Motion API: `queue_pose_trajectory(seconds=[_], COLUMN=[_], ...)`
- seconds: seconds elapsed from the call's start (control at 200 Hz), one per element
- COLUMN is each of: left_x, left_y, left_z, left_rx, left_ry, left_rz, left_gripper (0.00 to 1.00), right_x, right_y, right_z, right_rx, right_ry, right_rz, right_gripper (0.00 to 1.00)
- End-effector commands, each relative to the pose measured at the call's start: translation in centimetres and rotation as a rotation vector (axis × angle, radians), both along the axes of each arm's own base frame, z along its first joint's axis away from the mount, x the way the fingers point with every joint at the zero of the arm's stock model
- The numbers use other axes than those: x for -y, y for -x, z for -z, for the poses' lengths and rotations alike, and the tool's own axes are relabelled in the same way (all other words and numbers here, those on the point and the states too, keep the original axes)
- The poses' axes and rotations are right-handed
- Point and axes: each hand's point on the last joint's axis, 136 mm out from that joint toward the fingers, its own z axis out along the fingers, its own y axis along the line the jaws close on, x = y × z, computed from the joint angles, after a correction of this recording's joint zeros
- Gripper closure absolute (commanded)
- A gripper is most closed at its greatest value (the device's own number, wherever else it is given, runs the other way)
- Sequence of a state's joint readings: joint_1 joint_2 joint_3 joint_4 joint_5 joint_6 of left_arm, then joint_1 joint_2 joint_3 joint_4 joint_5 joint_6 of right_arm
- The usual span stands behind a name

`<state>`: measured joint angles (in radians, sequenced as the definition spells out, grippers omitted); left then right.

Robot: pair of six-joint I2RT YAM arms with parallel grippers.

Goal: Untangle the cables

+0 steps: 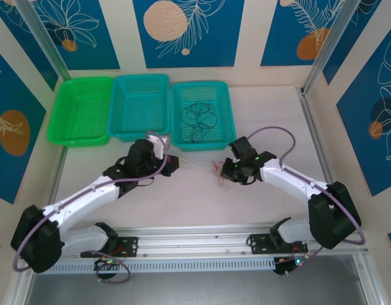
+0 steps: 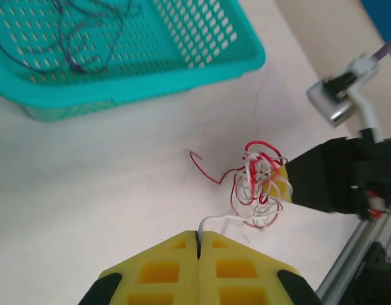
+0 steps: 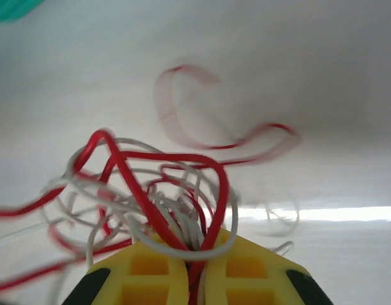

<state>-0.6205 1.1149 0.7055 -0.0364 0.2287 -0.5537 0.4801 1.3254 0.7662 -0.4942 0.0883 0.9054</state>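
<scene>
Tangle of red and white wires above the table, right gripper clamped on it, left gripper pinched together on a white strand, black wire in rightmost teal basket.

Black cable lies in the rightmost basket (teal), red-white clump outside it.

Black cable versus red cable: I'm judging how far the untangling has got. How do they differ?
The black cable lies loose in the rightmost teal basket; the red cable is pinched in the right gripper. The black cable is alone; the red cable is snarled with the white cable. Both are thin and looped.
</scene>
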Motion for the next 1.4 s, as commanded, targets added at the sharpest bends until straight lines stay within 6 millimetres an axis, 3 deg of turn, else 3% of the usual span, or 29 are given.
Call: queue_pose_trajectory(seconds=[0.0,0.09,0.175,0.24,0.29,0.355,0.44,0.52,0.74,0.855,0.985,1.18,1.26,1.395], left_x=[-4.0,-6.8,-8.1,-8.5,-8.2,-6.5,-4.0,-2.5,1.8,4.1,5.3,8.7,10.4,12.2], left_y=[-0.4,-0.3,0.0,0.0,0.0,0.3,0.6,0.8,3.3,5.2,6.3,7.5,8.2,8.1], left_z=[-0.8,-0.9,-1.0,-1.0,-0.8,-1.1,-1.9,-2.4,-2.5,-0.9,2.9,1.8,2.2,3.4], left_rx=[-0.004,-0.009,-0.009,-0.011,-0.014,0.001,0.009,-0.016,0.008,0.017,-0.028,-0.031,-0.029,-0.028], left_ry=[-0.017,-0.058,-0.062,-0.054,-0.041,0.028,0.169,0.264,0.231,0.214,0.174,0.291,0.261,0.234], left_rz=[-0.121,-0.193,-0.218,-0.228,-0.216,-0.129,-0.024,0.014,0.177,0.29,0.334,0.389,0.435,0.431], left_gripper=[1.0,1.0,1.0,1.0,1.0,1.0,1.0,0.89,0.74,0.68,0.66,0.64,0.63,0.52], right_x=[7.1,8.8,10.1,10.7,10.2,8.5,5.7,3.5,-0.9,-1.5,-0.7,-2.4,-2.5,-2.4], right_y=[3.1,3.4,3.4,3.4,3.0,2.4,1.7,1.5,0.7,0.2,1.4,2.2,2.5,3.0], right_z=[3.4,3.3,2.4,1.7,1.0,-0.1,-1.8,-3.2,-5.7,-5.3,-2.9,-2.6,-3.1,-4.0], right_rx=[-0.172,-0.159,-0.114,-0.086,-0.051,-0.006,0.057,0.12,0.193,0.118,-0.144,-0.326,-0.352,-0.395], right_ry=[0.102,0.008,-0.026,-0.043,-0.079,-0.163,-0.264,-0.283,-0.348,-0.391,-0.378,-0.524,-0.515,-0.494], right_rz=[0.227,0.317,0.365,0.38,0.351,0.28,0.166,0.07,-0.026,0.05,0.297,0.533,0.603,0.684], right_gripper=[0.98,0.87,0.76,0.76,0.85,0.93,0.94,0.94,0.94,0.96,1.0,0.96,0.95,0.94])
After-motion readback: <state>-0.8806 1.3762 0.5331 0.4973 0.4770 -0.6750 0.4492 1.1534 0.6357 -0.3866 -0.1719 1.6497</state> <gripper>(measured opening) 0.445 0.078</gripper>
